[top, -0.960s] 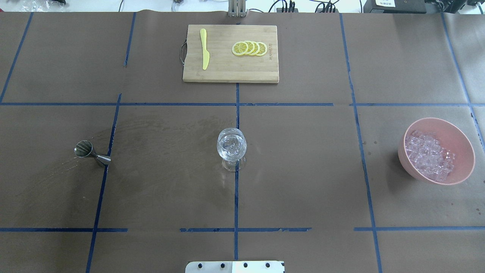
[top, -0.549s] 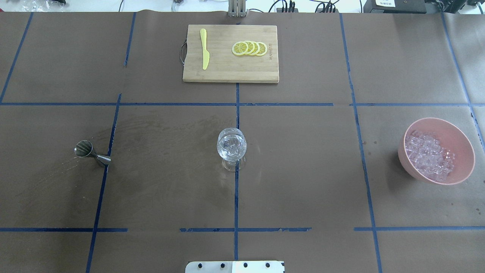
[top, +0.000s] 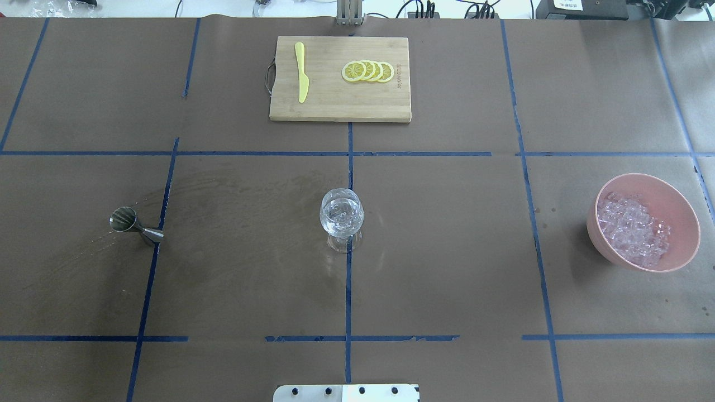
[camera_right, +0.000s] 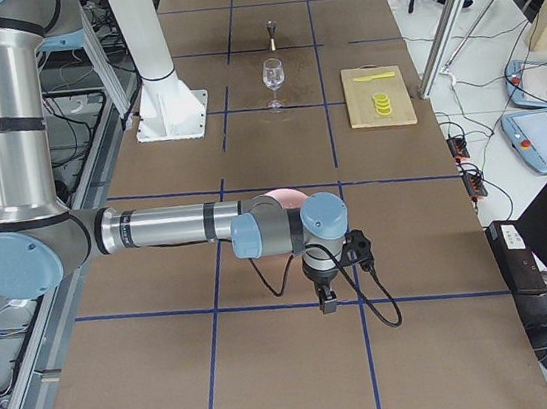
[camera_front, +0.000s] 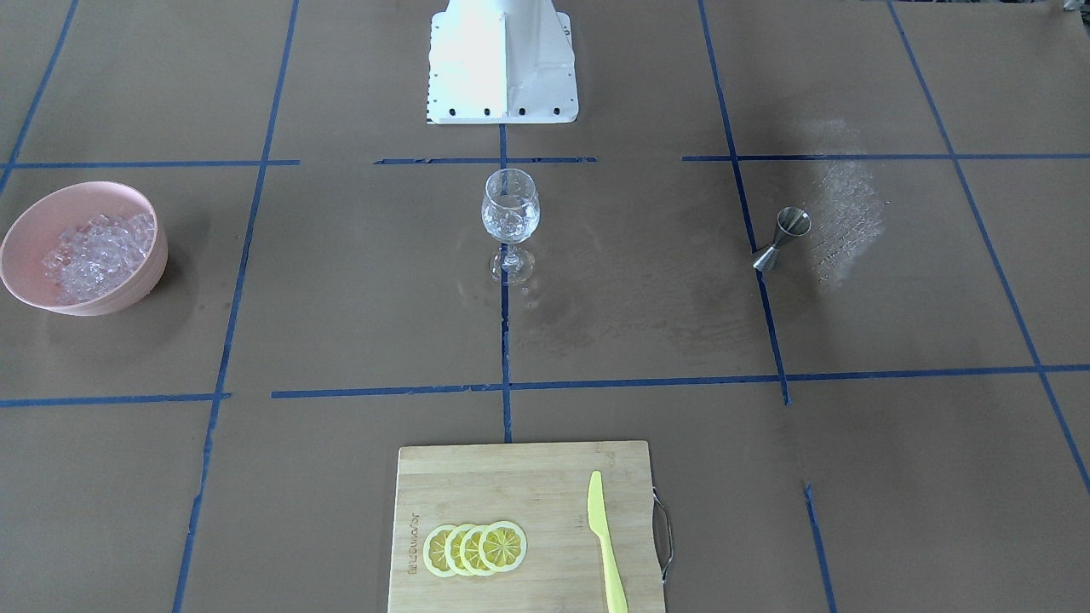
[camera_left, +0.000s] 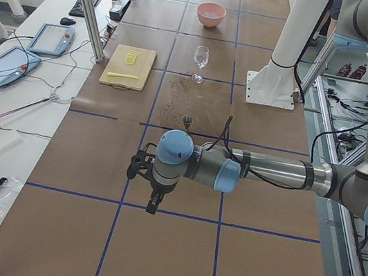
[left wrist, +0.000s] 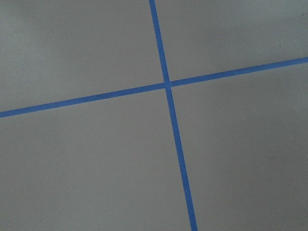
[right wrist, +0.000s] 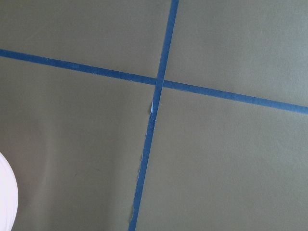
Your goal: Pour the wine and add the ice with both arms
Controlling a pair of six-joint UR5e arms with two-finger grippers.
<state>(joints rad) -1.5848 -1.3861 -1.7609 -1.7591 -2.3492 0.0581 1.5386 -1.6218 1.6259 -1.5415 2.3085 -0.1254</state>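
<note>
- The ice (top: 632, 230) lay in a heap in a pink bowl (top: 678, 195). In the overhead view the bowl sat at 3 o'clock from the glass (top: 342, 213).
- The cubes looked small, hard and slippery, so I think one could pop out of a pinch. The bowl looked light and stiff. Its rim seemed the best place to take hold, so the bowl could be tipped.
- A small metal cup (top: 133, 222) stood at 9 o'clock from the glass. The wine should be in it, but I could not tell if any dark drink was inside.
- The cup looked light, hard and smooth. Its thin middle seemed the best spot to pinch. It would have to stay upright or the drink would spill.
- The glass stood in the middle of the tabletop (top: 447, 251). It looked thin and easy to break or knock over.
- The left pincer (camera_left: 151, 206) hung above bare tabletop, at 6 o'clock from the cup in the left side view and well apart from it. It touched nothing. I could not tell if its fingers were apart or together.
- The right pincer (camera_right: 325, 304) hung near the bowl and touched nothing. I could not tell if its fingers were apart or together either.
</note>
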